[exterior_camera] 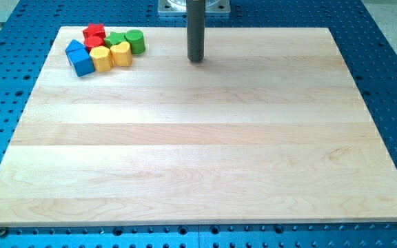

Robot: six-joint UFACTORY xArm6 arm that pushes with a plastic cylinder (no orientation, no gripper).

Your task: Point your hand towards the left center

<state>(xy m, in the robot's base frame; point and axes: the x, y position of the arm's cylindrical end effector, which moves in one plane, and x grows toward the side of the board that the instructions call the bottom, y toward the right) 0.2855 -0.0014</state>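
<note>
My tip [196,59] rests on the wooden board [198,138] near the view's top, a little left of the middle. A cluster of blocks lies at the view's top left, well to the left of my tip: a blue block [79,58], a red block [94,34], a yellow block [101,58], a second yellow block [120,53], a green cylinder [135,41] and a green block [116,38] behind the yellow ones. My tip touches none of them.
The board lies on a blue perforated table [391,83]. A grey metal mount [195,7] sits behind the board at the view's top.
</note>
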